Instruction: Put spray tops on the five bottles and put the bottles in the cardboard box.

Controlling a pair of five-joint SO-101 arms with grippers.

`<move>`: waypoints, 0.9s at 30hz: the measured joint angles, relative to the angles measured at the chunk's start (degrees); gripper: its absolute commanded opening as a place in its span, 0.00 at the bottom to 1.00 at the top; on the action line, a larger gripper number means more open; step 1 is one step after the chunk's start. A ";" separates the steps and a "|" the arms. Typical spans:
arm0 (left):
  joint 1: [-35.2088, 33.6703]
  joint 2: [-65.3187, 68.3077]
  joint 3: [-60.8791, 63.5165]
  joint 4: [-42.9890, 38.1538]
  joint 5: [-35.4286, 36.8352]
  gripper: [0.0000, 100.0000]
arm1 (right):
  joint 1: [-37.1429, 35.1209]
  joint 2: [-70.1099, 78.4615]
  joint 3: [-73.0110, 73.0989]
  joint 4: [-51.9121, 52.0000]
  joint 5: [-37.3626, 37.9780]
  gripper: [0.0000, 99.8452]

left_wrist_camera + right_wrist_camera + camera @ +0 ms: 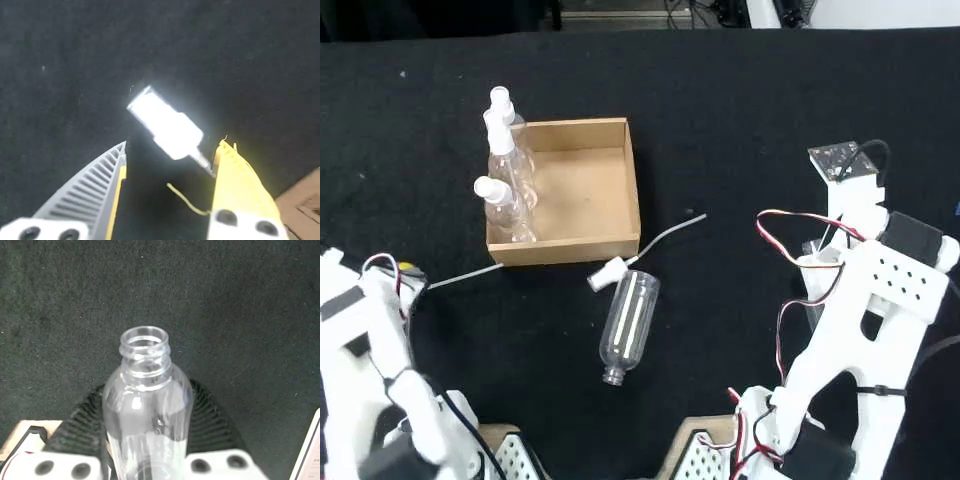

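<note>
Shallow, square cardboard box, matte brown with raw-cut walls, on a black cloth of fine felt-like nap; inside, in a row along the box's left wall as seen from above, three capped bottles, upright, of clear glossy plastic with white spray heads; just off the box's near wall, a loose bottle on its side, cylindrical with a rounded shoulder, bare threaded neck pointing away from the box; at its base, just beside the box's near right corner, a loose spray top, white and stubby, with a thin grey dip tube slanting past that corner; touching the bottle or not, cannot tell; off the box's near left corner, the left gripper, one grey ribbed finger and one yellow finger spread apart, either side of a second spray top, white and blocky, flat on the cloth; well apart from the box on its right, the right gripper, black ribbed fingers clamped on a held bottle, clear, with an open ringed mouth; small print on a white edge beside it, too small to read.
</note>
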 measured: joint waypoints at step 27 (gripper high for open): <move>-4.66 18.73 -25.32 18.73 -28.13 0.03 | 0.00 0.00 0.00 0.00 0.00 0.01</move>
